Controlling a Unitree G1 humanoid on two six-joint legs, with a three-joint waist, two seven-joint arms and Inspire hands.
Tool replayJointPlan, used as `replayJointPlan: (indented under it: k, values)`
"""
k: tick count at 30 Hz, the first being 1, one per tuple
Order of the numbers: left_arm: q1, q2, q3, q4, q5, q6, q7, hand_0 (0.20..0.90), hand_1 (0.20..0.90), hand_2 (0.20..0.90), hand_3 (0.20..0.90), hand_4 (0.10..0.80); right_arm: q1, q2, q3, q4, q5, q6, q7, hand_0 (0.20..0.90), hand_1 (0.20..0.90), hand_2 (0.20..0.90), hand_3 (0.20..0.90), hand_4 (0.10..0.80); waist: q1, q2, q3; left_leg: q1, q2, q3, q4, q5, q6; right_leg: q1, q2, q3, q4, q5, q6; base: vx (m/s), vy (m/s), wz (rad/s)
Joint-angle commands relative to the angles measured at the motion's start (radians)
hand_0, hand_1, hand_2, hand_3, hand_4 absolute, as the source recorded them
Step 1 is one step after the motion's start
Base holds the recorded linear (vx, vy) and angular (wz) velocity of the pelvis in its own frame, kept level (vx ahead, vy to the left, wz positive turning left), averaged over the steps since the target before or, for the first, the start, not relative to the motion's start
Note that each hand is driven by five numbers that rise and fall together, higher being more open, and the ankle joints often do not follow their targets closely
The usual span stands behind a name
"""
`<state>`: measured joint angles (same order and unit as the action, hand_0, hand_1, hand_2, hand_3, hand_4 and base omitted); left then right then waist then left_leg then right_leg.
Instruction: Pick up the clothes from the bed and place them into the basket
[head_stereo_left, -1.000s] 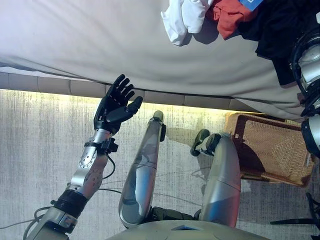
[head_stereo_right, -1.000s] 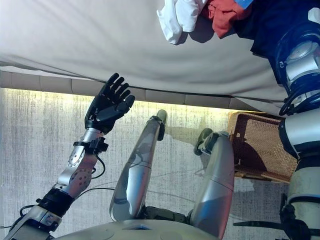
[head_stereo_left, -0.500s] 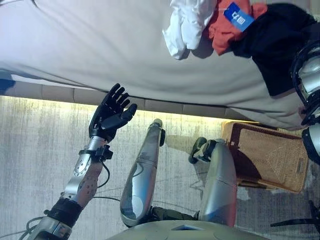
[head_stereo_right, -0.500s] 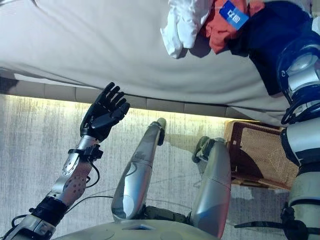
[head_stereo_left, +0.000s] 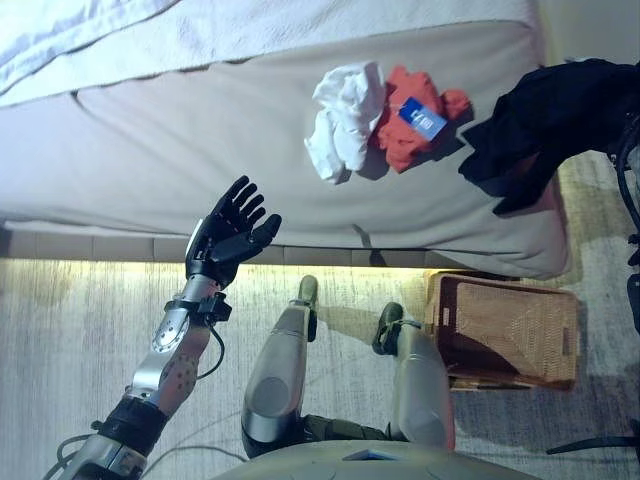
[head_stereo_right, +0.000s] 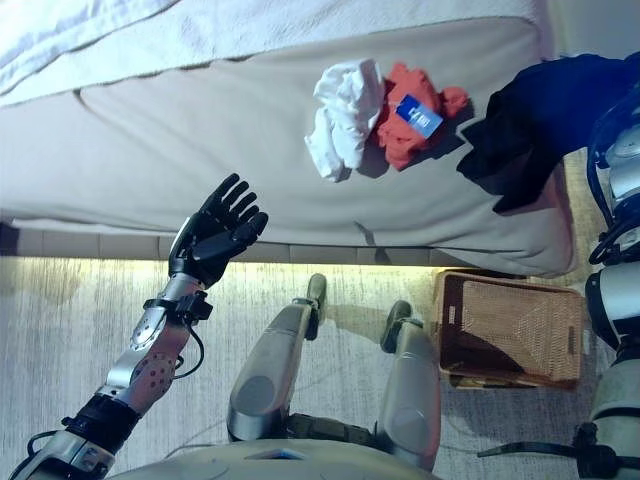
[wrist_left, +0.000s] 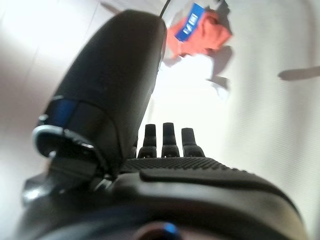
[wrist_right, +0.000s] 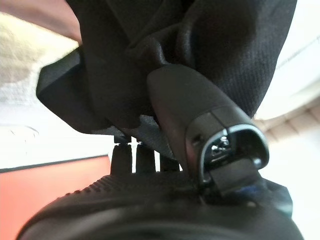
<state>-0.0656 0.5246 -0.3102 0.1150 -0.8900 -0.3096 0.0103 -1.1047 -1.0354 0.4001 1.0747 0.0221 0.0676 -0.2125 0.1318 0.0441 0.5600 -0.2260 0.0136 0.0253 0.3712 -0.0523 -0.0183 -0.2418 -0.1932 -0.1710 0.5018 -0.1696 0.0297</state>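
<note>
Our right hand (wrist_right: 165, 200) pinches the black garment (head_stereo_left: 545, 125) lifted above the bed's (head_stereo_left: 200, 150) corner. Our left hand (head_stereo_left: 228, 235) hangs spread and empty by the bed's near edge.

Pale grey carpet (head_stereo_left: 60, 340), seemingly lit along the bed base (head_stereo_left: 100, 246).

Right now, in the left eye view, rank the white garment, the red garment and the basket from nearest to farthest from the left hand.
From the left hand:
1. White garment, on the bed.
2. Red garment, just beyond the white one.
3. Basket, on the floor at the robot's right.
</note>
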Motion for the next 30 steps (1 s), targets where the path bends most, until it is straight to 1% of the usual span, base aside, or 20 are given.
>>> replayJointPlan:
  k: [1,3,5,6,9,12,13,17,21,22,23,24,27,30]
  values:
    - [0.029,-0.010,0.003,-0.010,0.054,-0.031,0.018,0.900,0.900,0.900,0.900,0.800,0.123,-0.135,-0.058,-0.138,0.049,-0.114,-0.104,0.300,0.300,0.300,0.200,0.100,-0.058,-0.074,-0.289,0.049,0.020,0.064,0.010,-0.122,0.021,0.080,0.060,-0.001,-0.209,0.063,-0.017,0.108,0.108,-0.26]
    - [0.030,-0.019,-0.004,0.016,0.055,-0.030,0.020,0.900,0.900,0.900,0.900,0.800,0.191,-0.137,-0.107,-0.184,0.051,-0.120,-0.121,0.300,0.300,0.300,0.200,0.100,-0.080,-0.080,-0.317,0.086,0.018,0.074,-0.038,-0.115,0.019,0.109,0.062,0.016,-0.254,0.083,-0.005,0.098,0.087,-0.29]
    - [0.034,-0.040,-0.010,0.053,0.069,-0.020,0.016,0.900,0.900,0.900,0.900,0.800,0.312,-0.133,-0.182,-0.286,0.056,-0.105,-0.147,0.300,0.300,0.300,0.200,0.100,-0.113,-0.086,-0.356,0.145,0.016,0.089,-0.105,-0.104,0.016,0.153,0.070,0.047,-0.316,0.110,0.012,0.131,0.105,-0.22]
    - [0.039,-0.056,-0.012,0.078,0.087,-0.008,0.018,0.900,0.900,0.900,0.900,0.800,0.426,-0.113,-0.263,-0.360,0.049,-0.105,-0.147,0.300,0.300,0.300,0.200,0.100,-0.142,-0.085,-0.386,0.188,0.018,0.101,-0.158,-0.092,0.014,0.177,0.077,0.077,-0.356,0.133,0.024,0.099,0.119,-0.24]
    - [0.027,-0.073,-0.013,0.134,0.119,0.014,0.015,0.900,0.900,0.900,0.900,0.800,0.577,-0.072,-0.363,-0.449,0.027,-0.094,-0.118,0.300,0.300,0.300,0.200,0.100,-0.177,-0.088,-0.411,0.243,0.018,0.115,-0.232,-0.077,0.012,0.203,0.084,0.122,-0.409,0.167,0.045,0.022,0.074,-0.35]
    - [0.000,-0.087,-0.006,0.196,0.163,0.023,0.009,0.900,0.900,0.900,0.900,0.800,0.698,-0.037,-0.422,-0.523,-0.004,-0.072,-0.093,0.300,0.300,0.300,0.200,0.100,-0.211,-0.092,-0.424,0.287,0.021,0.131,-0.302,-0.061,0.014,0.214,0.095,0.156,-0.441,0.189,0.060,-0.036,0.021,-0.37]
    - [-0.002,-0.088,-0.007,0.201,0.167,0.023,0.010,0.900,0.900,0.900,0.900,0.800,0.709,-0.034,-0.429,-0.527,-0.007,-0.071,-0.091,0.300,0.300,0.300,0.200,0.100,-0.212,-0.093,-0.425,0.291,0.021,0.133,-0.309,-0.058,0.014,0.216,0.096,0.159,-0.445,0.192,0.061,-0.026,-0.006,-0.30]
    - [-0.054,-0.106,0.003,0.271,0.199,0.039,0.002,0.900,0.900,0.900,0.900,0.800,0.816,0.029,-0.476,-0.590,-0.025,-0.045,-0.085,0.300,0.300,0.300,0.200,0.100,-0.253,-0.098,-0.431,0.322,0.019,0.147,-0.373,-0.043,0.017,0.216,0.115,0.201,-0.478,0.216,0.072,-0.047,-0.015,-0.30]
    - [-0.054,-0.106,0.003,0.271,0.199,0.039,0.002,0.900,0.900,0.900,0.900,0.800,0.816,0.029,-0.476,-0.590,-0.025,-0.045,-0.085,0.300,0.300,0.300,0.200,0.100,-0.253,-0.098,-0.431,0.322,0.019,0.147,-0.373,-0.043,0.017,0.216,0.115,0.201,-0.478,0.216,0.072,-0.008,-0.005,-0.11]
    - [-0.064,-0.111,0.007,0.284,0.207,0.041,-0.001,0.900,0.900,0.900,0.900,0.800,0.831,0.046,-0.483,-0.592,-0.027,-0.052,-0.084,0.300,0.300,0.300,0.200,0.100,-0.265,-0.099,-0.432,0.327,0.020,0.158,-0.376,-0.046,0.019,0.213,0.117,0.210,-0.481,0.219,0.074,-0.056,-0.055,-0.39]
    - [-0.072,-0.136,0.017,0.298,0.248,0.046,-0.018,0.900,0.900,0.900,0.900,0.800,0.921,0.107,-0.538,-0.620,-0.010,-0.075,-0.036,0.300,0.300,0.300,0.200,0.100,-0.304,-0.102,-0.433,0.344,0.025,0.207,-0.366,-0.063,0.025,0.196,0.130,0.253,-0.486,0.234,0.083,-0.067,-0.078,-0.50]
    - [-0.077,-0.144,0.012,0.295,0.262,0.054,-0.019,0.900,0.900,0.900,0.900,0.800,0.954,0.130,-0.544,-0.623,-0.003,-0.086,-0.021,0.300,0.300,0.300,0.200,0.100,-0.317,-0.102,-0.434,0.347,0.028,0.221,-0.357,-0.072,0.027,0.194,0.135,0.264,-0.489,0.236,0.083,-0.053,-0.071,-0.39]
    - [-0.081,-0.155,-0.001,0.301,0.275,0.055,-0.029,0.900,0.900,0.900,0.900,0.800,0.970,0.157,-0.540,-0.607,0.003,-0.090,0.015,0.300,0.300,0.300,0.200,0.100,-0.330,-0.101,-0.437,0.358,0.028,0.243,-0.351,-0.084,0.027,0.196,0.142,0.277,-0.499,0.239,0.082,0.009,-0.044,-0.61]
    - [-0.081,-0.161,-0.007,0.298,0.278,0.059,-0.030,0.900,0.900,0.900,0.900,0.800,0.984,0.179,-0.525,-0.585,0.009,-0.077,0.048,0.300,0.300,0.300,0.200,0.100,-0.346,-0.098,-0.441,0.372,0.032,0.267,-0.344,-0.093,0.025,0.203,0.146,0.290,-0.508,0.241,0.081,0.031,-0.039,-0.16]
